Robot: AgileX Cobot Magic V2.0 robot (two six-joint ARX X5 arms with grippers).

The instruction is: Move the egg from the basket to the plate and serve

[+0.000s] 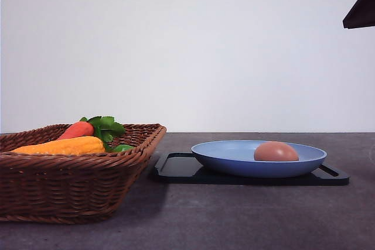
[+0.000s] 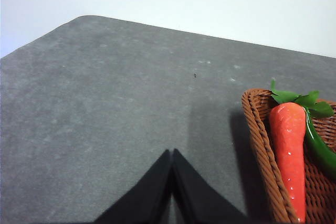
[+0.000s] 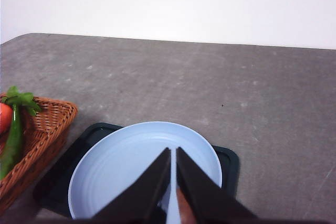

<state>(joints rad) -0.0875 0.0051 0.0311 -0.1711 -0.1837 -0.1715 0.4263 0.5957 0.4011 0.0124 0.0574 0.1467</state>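
**Egg Handling: State at Plate Placement**

Front view. The egg (image 1: 276, 151) lay inside the plate (image 1: 234, 159), toward the plate's side away from the basket (image 1: 76, 180). The plate sat on the black tray (image 1: 176, 168), just beside the basket. The carrot (image 1: 77, 129) and corn cob (image 1: 61, 145) lay in the basket. You should have judged the egg light, smooth, rigid and fragile, free to roll in the plate's shallow well. For serving, you would do better to grip the plate's rim than the egg. The rim looked stiff but smooth, so possibly slippery.

Left wrist view. Your left gripper (image 2: 171, 153) hung clenched on nothing, tips touching, over bare table (image 2: 105, 103) beside the basket's corner.

Right wrist view. Your right gripper (image 3: 173, 151) hung above the plate, jaws nearly closed with a thin gap, grasping nothing. A brownish sliver beneath its fingers was probably the egg.
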